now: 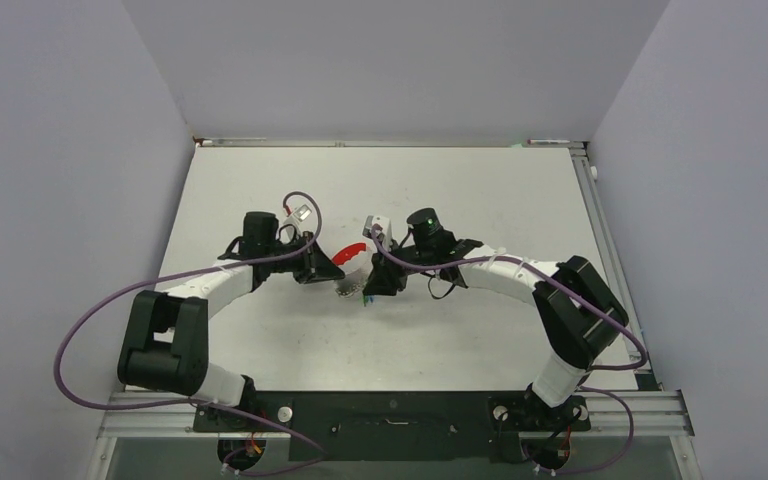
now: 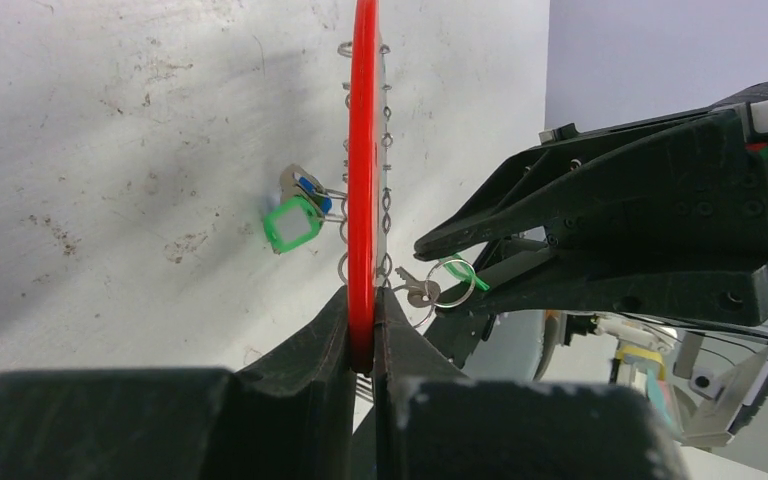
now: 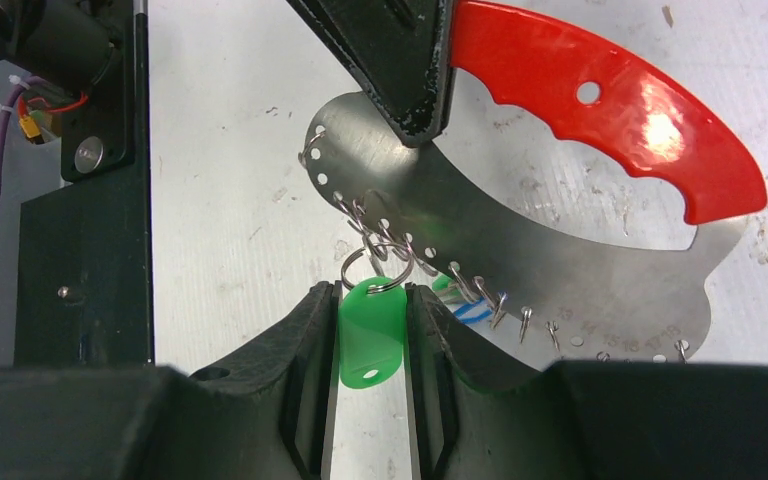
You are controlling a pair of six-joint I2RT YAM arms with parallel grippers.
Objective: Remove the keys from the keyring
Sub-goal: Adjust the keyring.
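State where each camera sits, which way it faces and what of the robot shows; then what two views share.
Top external: above and behind the robot, looking down on the table; left arm and right arm show.
Left wrist: on the left arm, looking along the left gripper, shut on the keyring, towards the right gripper.
Right wrist: on the right arm, looking along the right gripper, shut on a green tag.
Shared: both wrist views show the keyring and the opposite gripper.
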